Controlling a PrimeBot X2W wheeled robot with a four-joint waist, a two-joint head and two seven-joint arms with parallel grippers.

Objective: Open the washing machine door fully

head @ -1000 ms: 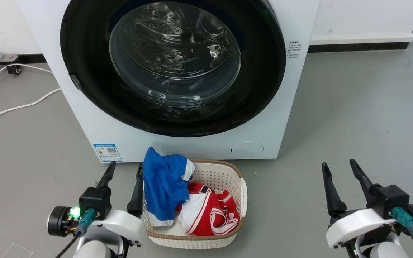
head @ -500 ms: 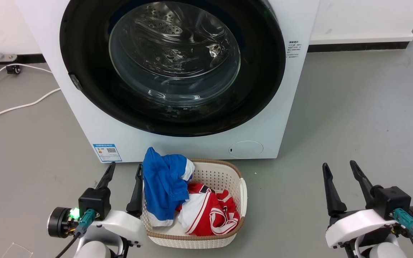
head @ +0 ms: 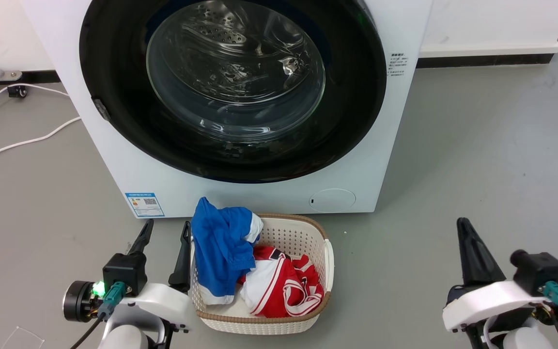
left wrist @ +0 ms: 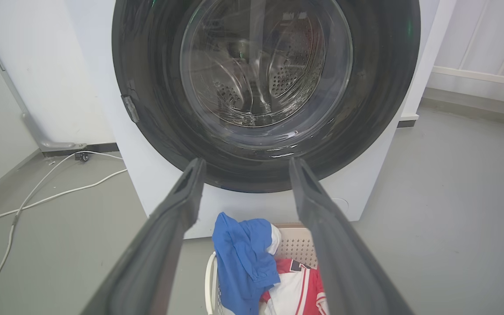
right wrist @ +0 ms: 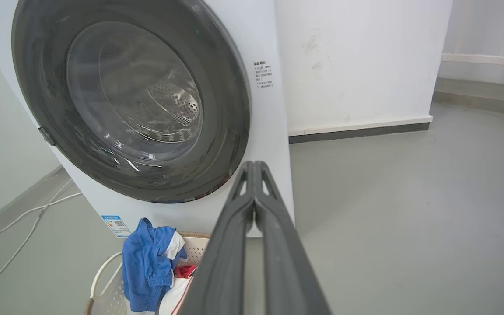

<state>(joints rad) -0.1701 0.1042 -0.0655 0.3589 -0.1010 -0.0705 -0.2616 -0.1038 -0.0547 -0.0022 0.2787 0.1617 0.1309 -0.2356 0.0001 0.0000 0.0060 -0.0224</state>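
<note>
The left jaws stood apart at the lower left of the head view, holding nothing, with one of them just beside the left rim of the basket point(head: 326, 259); whether it touched the rim could not be told. The right jaws were pressed together at the lower right of that view, empty, and in the right wrist view their tips met. Both pairs pointed up the frame toward the washing machine point(head: 259, 194), well short of it. The white woven basket sat on the grey floor point(head: 453, 169) between the two arms, near the foot of the machine, with a blue garment point(head: 221, 247) draped over its left side and a red and white garment point(head: 284, 286) inside. The washing machine door point(head: 233, 87) filled the upper middle of the frame, lying flat against the white front, closed, with the steel drum visible through its glass. A small grey latch point(head: 100, 109) sat on the door's left edge. Below it were a blue label point(head: 144, 204) and a round flap point(head: 332, 200). A white cable point(head: 17, 143) trailed across the floor at the left.
</note>
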